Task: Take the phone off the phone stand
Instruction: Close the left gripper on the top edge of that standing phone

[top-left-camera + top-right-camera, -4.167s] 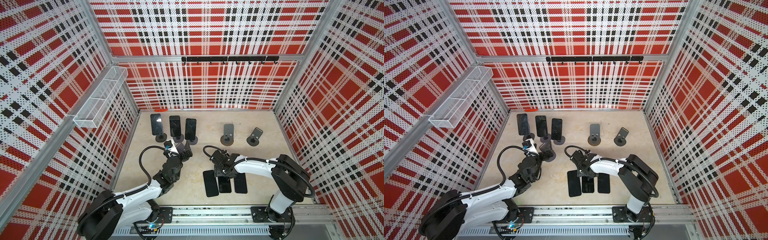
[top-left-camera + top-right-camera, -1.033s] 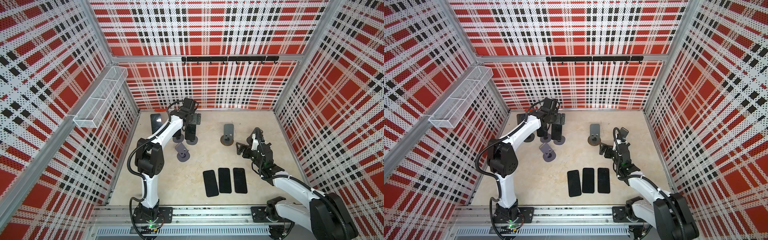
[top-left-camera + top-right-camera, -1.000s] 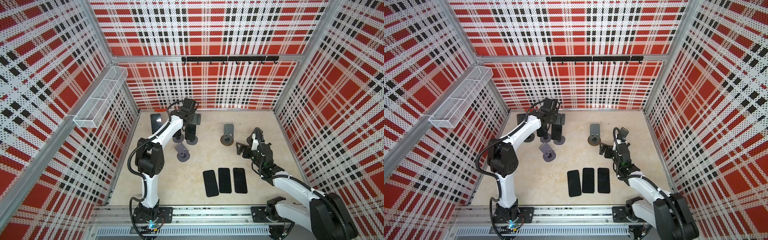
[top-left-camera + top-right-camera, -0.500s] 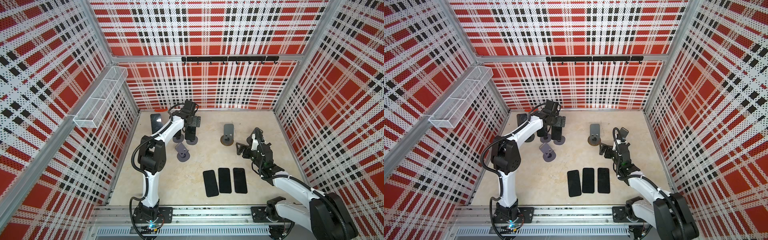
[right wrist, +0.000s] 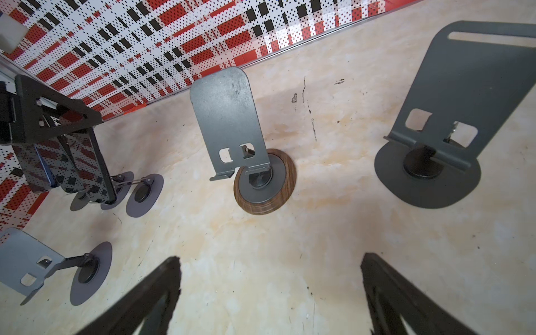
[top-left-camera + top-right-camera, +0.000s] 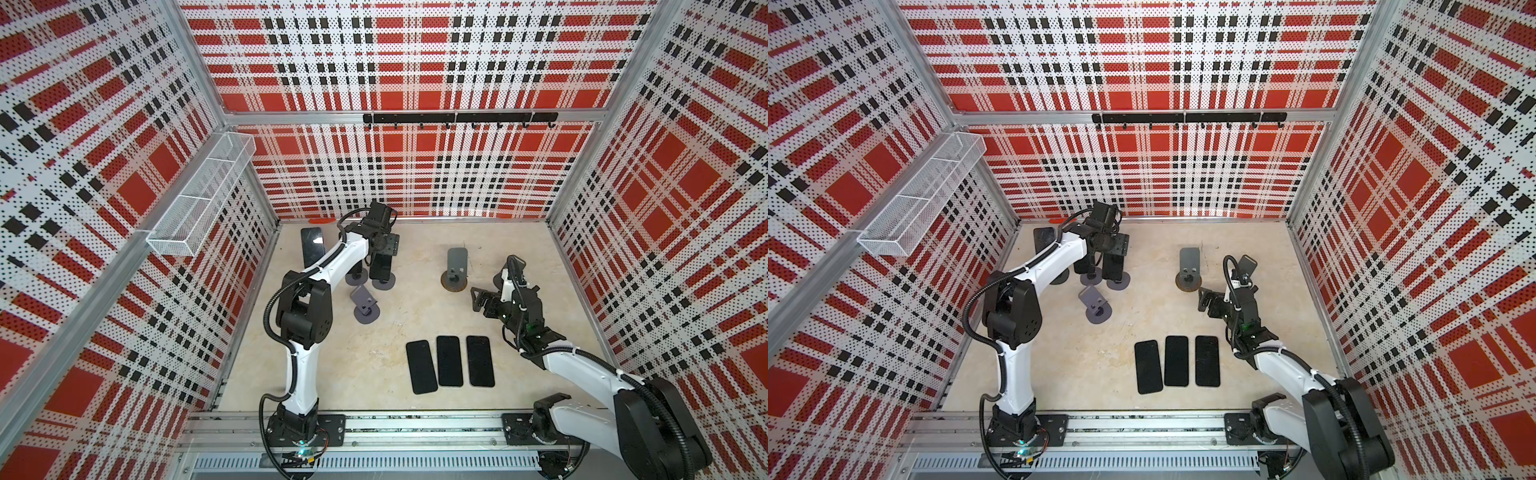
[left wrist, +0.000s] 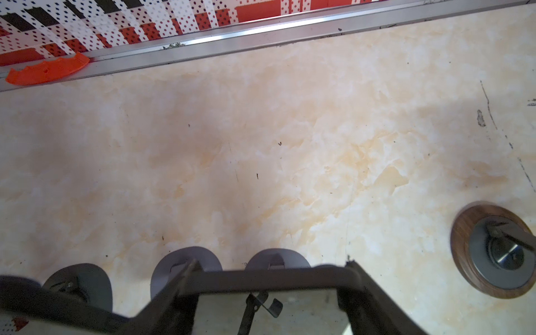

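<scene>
A wire basket (image 6: 199,203) hangs on the left wall. Below it, at the back left of the table (image 6: 415,316), three phones stand in a row on stands. The far-left phone (image 6: 312,248) is clear of me. My left arm reaches over the row and hides much of the middle phone (image 6: 1081,265).

My left gripper (image 6: 381,255) comes from above onto the phone (image 6: 381,269) at the right end of the row. That phone is upright over the round foot of its stand (image 6: 383,284). In the left wrist view my fingers (image 7: 171,293) press against both side edges near its top (image 7: 261,275), so I have it clamped. I cannot tell whether it sits in the cradle.

Just in front of the row is an empty stand (image 6: 365,305). Nearer the front, about the middle of the table, three phones (image 6: 449,360) lie flat side by side. Behind them and a little to the right is an empty wooden-footed stand (image 6: 457,266).

My right gripper (image 6: 477,300) hovers to the right of it, with the jaws wide apart and holding nothing. In the right wrist view only table shows between my fingers (image 5: 150,290). Just behind my right arm is the last stand (image 6: 1248,264), also empty.
</scene>
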Tool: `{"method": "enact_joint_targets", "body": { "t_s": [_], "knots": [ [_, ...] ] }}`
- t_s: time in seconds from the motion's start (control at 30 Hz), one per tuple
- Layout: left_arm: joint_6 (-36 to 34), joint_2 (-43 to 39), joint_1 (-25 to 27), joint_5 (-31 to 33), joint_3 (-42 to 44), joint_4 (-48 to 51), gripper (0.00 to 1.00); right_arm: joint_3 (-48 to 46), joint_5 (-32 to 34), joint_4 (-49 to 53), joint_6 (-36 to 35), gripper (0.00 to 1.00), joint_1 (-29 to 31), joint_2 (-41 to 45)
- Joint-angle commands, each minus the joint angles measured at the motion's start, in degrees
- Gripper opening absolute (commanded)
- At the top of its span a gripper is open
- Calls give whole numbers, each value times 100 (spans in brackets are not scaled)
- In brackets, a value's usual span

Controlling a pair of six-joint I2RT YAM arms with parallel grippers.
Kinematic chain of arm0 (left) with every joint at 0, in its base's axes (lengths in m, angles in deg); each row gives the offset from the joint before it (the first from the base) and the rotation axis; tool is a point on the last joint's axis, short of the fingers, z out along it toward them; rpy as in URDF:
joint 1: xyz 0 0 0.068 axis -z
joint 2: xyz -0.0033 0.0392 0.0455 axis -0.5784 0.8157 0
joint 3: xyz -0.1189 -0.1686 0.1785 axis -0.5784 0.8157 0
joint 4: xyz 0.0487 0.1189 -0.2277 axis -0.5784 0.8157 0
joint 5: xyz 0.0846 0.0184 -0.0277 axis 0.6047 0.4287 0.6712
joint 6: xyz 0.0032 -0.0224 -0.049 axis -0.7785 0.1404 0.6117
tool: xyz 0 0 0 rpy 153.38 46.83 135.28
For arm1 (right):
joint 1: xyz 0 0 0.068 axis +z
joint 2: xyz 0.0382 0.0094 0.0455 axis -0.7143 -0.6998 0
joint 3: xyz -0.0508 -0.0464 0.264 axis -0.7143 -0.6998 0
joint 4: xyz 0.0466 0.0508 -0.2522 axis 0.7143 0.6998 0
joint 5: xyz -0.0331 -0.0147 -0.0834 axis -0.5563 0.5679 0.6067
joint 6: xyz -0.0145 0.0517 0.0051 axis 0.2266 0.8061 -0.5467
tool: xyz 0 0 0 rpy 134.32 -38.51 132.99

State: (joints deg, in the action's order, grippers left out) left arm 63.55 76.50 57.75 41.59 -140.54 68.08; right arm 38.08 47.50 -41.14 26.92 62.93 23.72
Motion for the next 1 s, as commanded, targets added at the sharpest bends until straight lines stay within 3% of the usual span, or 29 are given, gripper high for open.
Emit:
{"method": "enact_joint_targets", "body": {
  "t_s": [0.0, 0.37, 0.97],
  "knots": [
    [-7, 99, -36, -149, 8, -10, 73, 86, 90, -85, -42, 100, 15, 43],
    [222, -111, -77, -427, 3, -13, 62, 79, 83, -40, -28, 100, 18, 176],
    [471, -833, -35, -331, 242, -18, 61, 72, 155, -42, 11, 100, 23, 137]
  ]
}}
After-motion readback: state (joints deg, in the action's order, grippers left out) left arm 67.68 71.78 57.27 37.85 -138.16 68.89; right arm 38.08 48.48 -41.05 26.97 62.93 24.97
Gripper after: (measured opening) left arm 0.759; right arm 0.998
